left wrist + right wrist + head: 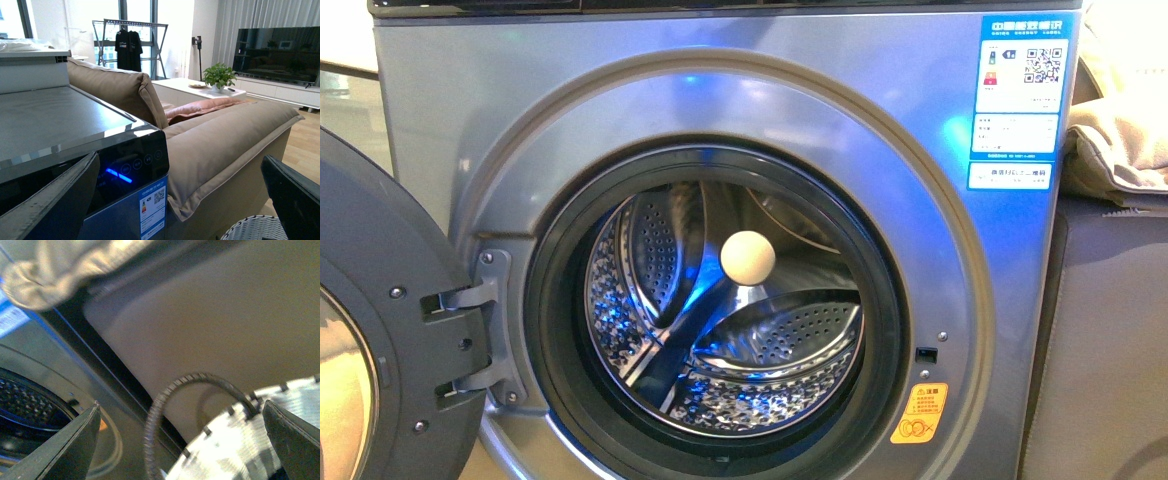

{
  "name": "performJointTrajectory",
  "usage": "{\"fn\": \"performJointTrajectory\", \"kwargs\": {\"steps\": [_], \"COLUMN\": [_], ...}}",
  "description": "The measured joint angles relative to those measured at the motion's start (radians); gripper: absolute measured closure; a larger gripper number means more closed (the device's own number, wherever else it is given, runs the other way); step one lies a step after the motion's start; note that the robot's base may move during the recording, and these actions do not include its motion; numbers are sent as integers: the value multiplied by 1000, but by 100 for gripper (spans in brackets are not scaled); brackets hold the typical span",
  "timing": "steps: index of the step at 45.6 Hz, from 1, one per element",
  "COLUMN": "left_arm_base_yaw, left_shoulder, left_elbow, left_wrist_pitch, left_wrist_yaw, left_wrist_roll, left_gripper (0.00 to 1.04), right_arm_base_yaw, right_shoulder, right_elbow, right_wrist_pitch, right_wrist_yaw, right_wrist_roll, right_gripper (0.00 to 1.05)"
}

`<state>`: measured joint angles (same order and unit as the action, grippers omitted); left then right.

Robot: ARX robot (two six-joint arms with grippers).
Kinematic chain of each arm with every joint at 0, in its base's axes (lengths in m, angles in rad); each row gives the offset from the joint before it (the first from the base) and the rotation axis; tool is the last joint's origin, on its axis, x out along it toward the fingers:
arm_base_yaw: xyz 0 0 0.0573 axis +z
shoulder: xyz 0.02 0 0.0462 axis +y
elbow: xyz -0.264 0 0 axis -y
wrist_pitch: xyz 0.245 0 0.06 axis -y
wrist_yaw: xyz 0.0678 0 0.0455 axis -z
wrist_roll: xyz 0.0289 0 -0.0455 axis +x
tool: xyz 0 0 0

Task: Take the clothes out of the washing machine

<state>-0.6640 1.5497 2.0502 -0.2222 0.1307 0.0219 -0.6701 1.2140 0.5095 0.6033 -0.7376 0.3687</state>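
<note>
The washing machine (720,110) fills the front view, its round door (380,320) swung open to the left. The steel drum (720,330) holds only a beige ball (747,258); the clothes are not in view. Neither arm shows in the front view. My left gripper (182,200) is open and holds nothing, up beside the washer's black top panel (50,120). My right gripper (182,440) is also open and holds nothing, over the white woven basket (235,440), with the washer's front (50,360) to one side.
A beige sofa (225,135) stands right against the washer; its cushion (1120,130) shows at the front view's right. The basket (255,229) sits below it, with a dark hoop handle (165,400). A drying rack (130,40), plant and TV stand far behind.
</note>
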Motion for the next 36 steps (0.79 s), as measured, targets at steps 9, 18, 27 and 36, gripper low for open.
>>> {"fn": "performJointTrajectory", "kwargs": {"steps": [9, 18, 27, 36], "left_arm_base_yaw": [0, 0, -26, 98], "left_shoulder": [0, 0, -48, -437], "left_elbow": [0, 0, -39, -663], "left_wrist_pitch": [0, 0, -191, 60], "left_wrist_yaw": [0, 0, -449, -669], "left_wrist_roll": [0, 0, -8, -9], "left_gripper": [6, 6, 22, 56], "right_arm_base_yaw": [138, 325, 608, 664], "right_shoulder": [-176, -390, -624, -731], "right_elbow": [-10, -140, -286, -304], "right_wrist_pitch": [68, 121, -5, -328], "right_wrist_yaw": [118, 270, 558, 737], "right_wrist_roll": [29, 4, -115, -319], "right_gripper": [8, 8, 13, 46]}}
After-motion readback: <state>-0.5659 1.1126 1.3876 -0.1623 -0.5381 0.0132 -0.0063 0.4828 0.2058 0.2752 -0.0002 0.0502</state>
